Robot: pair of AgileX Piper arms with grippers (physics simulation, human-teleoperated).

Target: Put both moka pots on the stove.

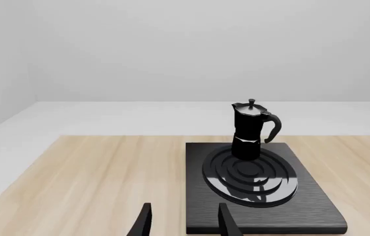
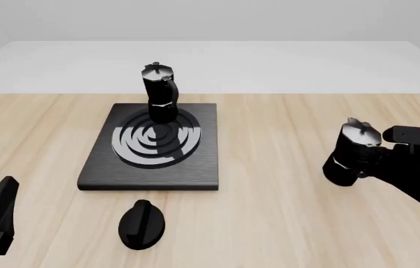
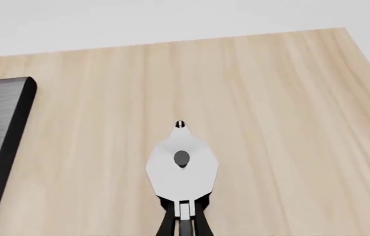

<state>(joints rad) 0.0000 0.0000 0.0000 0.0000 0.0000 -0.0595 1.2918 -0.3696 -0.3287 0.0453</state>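
On a wooden table (image 2: 285,223), one moka pot (image 2: 160,92) stands upright at the far edge of the stove (image 2: 152,146) burner, while the right gripper (image 2: 374,158) clasps the second moka pot (image 2: 353,152) by its handle to the stove's right, and the left gripper (image 1: 183,223) hangs open, holding nothing.

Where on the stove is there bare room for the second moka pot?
The first moka pot stands on the far part of the burner, so the burner's middle and near rings are free, as is the slab's near edge on the stove. Near side, off the slab, the black oval knob crowds the approach. The second moka pot sits at the right gripper.
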